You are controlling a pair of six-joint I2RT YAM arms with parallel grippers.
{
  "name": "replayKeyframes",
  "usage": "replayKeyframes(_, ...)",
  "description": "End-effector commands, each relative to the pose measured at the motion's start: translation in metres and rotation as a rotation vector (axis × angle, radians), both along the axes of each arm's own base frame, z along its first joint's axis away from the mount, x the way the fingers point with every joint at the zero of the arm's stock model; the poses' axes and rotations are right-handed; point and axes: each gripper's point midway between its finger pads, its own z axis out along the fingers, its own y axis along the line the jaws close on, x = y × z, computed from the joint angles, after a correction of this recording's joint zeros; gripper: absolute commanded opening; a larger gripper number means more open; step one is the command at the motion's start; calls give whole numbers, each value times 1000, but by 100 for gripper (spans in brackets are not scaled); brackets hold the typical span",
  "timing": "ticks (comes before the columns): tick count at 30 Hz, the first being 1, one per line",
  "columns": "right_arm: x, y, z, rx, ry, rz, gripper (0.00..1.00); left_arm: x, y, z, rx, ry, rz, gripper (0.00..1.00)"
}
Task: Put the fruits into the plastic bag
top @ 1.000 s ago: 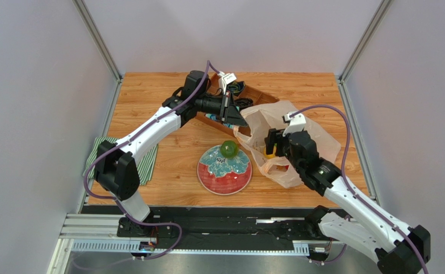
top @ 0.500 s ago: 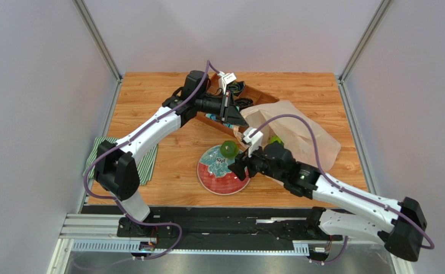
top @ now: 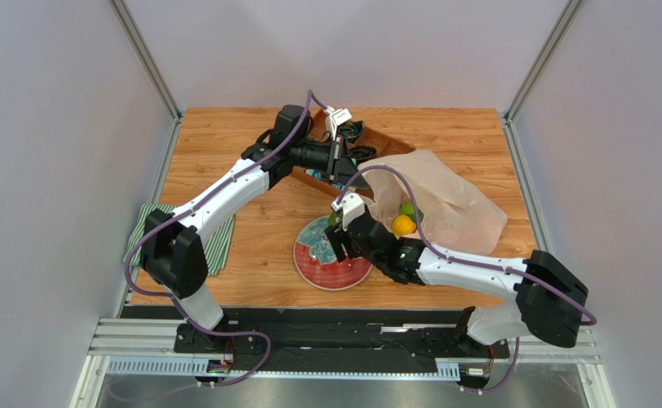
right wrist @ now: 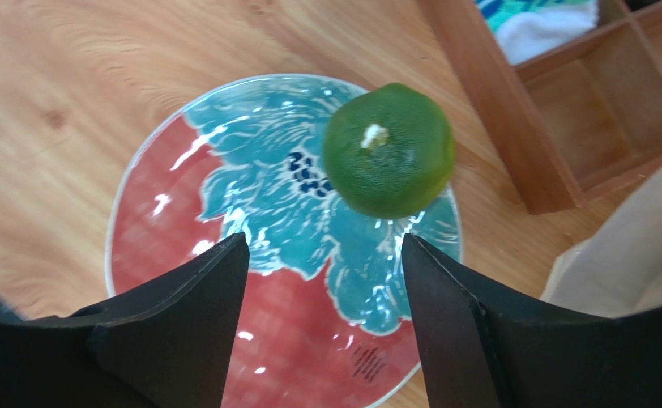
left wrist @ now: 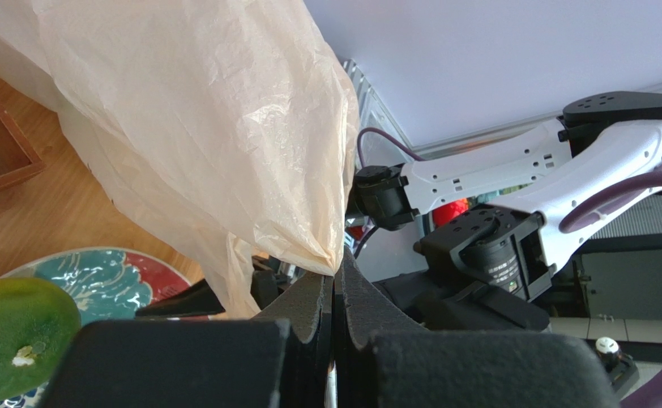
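A green round fruit (right wrist: 388,149) sits on the far part of the red-rimmed plate (right wrist: 181,221); it also shows in the top view (top: 334,219) and the left wrist view (left wrist: 15,336). My right gripper (right wrist: 326,246) is open and empty, just above the plate and short of the fruit (top: 336,245). My left gripper (left wrist: 334,276) is shut on the rim of the plastic bag (left wrist: 223,127) and holds it up (top: 344,176). Inside the bag (top: 453,204) lie an orange-yellow fruit (top: 404,224) and another green fruit (top: 409,207). Other fruits are hidden.
The brown wooden compartment tray (top: 377,140) stands behind the bag and close to the plate's far side (right wrist: 513,127). A striped cloth (top: 223,234) lies at the left edge. Grey walls close the table on both sides.
My right gripper has left the bag's mouth and swung left over the plate. The yellow fruit stayed in the bag. The left arm has not moved.
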Motion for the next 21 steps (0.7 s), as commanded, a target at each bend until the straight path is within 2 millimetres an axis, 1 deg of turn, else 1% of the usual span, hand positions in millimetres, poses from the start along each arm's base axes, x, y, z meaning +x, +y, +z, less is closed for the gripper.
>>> replayKeyframes(1, 35, -2, 24, 67, -109, -201, 73, -5, 0, 20, -51, -51, -24, 0)
replayKeyframes(3, 41, -3, 23, 65, -125, -231, 75, -5, 0, 22, -52, -55, -22, 0)
replayKeyframes(4, 43, -2, 16, 50, -122, -240, 77, -5, 0, 21, -52, -54, -22, 0)
replayKeyframes(5, 46, 1, 16, 51, -128, -240, 79, -5, 0, 22, -52, -55, -22, 0)
replayKeyframes(8, 51, 8, 5, 28, -122, -235, 81, -5, 0, 22, -53, -51, -24, 0)
replayKeyframes(13, 63, 10, -2, 18, -140, -264, 85, -5, 0, 22, -55, -54, -24, 0)
replayKeyframes(17, 72, 6, -6, 3, -138, -297, 86, -6, 0, 22, -56, -52, -25, 0)
replayKeyframes(21, 77, 12, -16, -11, -119, -284, 86, -6, 0, 23, -57, -51, -27, 0)
